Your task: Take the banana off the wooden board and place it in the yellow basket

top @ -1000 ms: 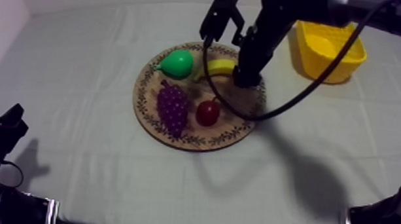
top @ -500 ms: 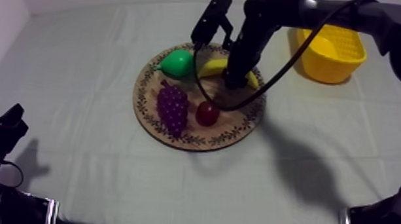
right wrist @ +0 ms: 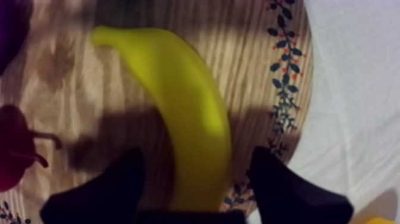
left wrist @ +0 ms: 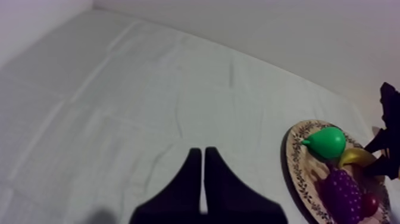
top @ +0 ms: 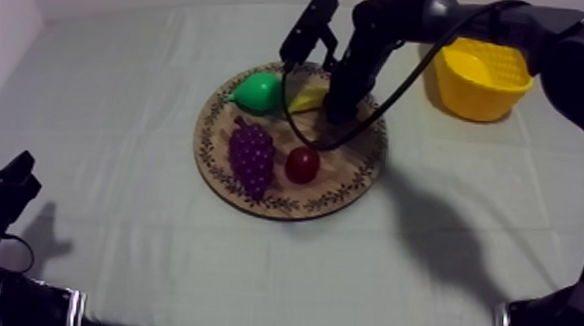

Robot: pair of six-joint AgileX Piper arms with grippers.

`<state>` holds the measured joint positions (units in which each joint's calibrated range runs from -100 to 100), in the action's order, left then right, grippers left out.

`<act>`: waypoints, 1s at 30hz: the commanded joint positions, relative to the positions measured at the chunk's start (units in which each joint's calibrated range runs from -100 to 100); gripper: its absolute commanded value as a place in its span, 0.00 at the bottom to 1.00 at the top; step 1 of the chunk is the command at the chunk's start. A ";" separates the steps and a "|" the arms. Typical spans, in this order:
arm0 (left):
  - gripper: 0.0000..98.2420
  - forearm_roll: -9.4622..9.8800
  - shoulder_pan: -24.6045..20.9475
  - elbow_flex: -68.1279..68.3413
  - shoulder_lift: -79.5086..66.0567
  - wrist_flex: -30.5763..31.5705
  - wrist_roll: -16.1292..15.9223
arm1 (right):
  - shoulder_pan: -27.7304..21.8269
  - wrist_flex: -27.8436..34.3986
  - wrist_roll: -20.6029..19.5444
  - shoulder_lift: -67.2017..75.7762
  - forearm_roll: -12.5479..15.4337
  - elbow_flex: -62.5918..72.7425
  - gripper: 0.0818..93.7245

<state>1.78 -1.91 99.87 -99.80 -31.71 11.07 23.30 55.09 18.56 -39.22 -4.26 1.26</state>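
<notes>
The yellow banana (top: 306, 98) lies at the far side of the round wooden board (top: 345, 173), just right of the green pear (top: 258, 92). My right gripper (top: 340, 108) is down over the banana's right half. Up close, the banana (right wrist: 186, 119) runs between the two black fingers (right wrist: 113, 187), with a small gap on each side, so this gripper (right wrist: 196, 179) is open astride it. My left gripper (top: 4, 192) rests low at the table's left; its fingers (left wrist: 204, 179) lie together as a narrow wedge, shut on nothing.
Purple grapes (top: 252, 155) and a small red fruit (top: 302, 164) sit on the board's near half. The yellow basket (top: 481, 79) stands at the back right, about a board's width from the banana. Bare cloth (top: 118, 99) spreads left of the board.
My right arm has swung left and come down onto the banana, covering more of it than before. The left arm and the fruit have not moved.
</notes>
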 commanded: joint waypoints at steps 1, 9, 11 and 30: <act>0.00 0.00 -0.01 0.02 -0.03 0.02 -0.02 | -0.08 -0.43 0.14 -0.33 -0.01 0.05 0.43; 0.00 0.00 -0.01 0.02 -0.03 0.02 -0.01 | -0.39 -1.59 0.12 -1.55 -0.17 0.06 0.26; 0.00 0.00 -0.01 0.02 -0.03 0.02 -0.01 | -0.50 -1.73 0.02 -1.64 -0.09 0.13 0.24; 0.00 0.00 -0.01 0.02 -0.03 0.02 -0.02 | -2.33 9.04 -3.42 3.03 -1.30 12.91 0.23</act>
<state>1.78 -1.91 99.87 -99.80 -31.71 11.07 21.17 63.39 15.40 -36.36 -5.30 13.00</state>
